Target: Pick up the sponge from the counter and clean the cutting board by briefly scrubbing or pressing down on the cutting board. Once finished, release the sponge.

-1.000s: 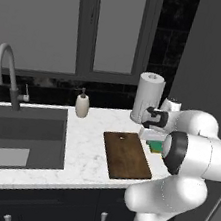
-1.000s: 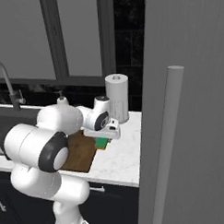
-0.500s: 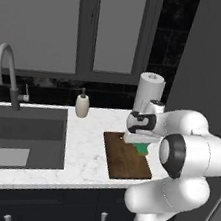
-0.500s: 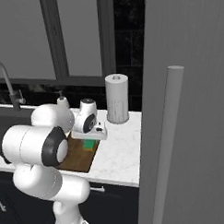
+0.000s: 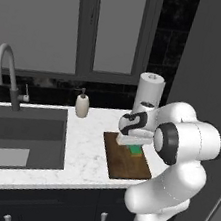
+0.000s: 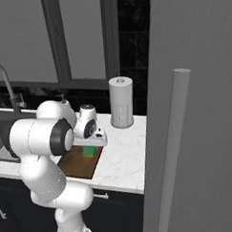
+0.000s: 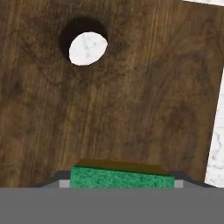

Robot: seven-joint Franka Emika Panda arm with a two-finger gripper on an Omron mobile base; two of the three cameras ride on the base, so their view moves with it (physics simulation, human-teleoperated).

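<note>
White marble counter point(image 5: 83, 151) carries the dark brown cutting board point(image 5: 124, 163), landmark for what follows. The gripper point(image 5: 133, 142) hangs over the board's far end, near its hole point(image 7: 88, 47), jaws clenched on the green sponge point(image 7: 122, 178), which sits at or just above the wood. Judged step: scrubbing. Next move calls for pressing down briefly, then releasing the sponge.

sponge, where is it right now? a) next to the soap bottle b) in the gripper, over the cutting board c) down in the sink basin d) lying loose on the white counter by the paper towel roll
b: the green sponge sits between the gripper's fingertips, right over the dark wood of the cutting board near its hole.
</note>
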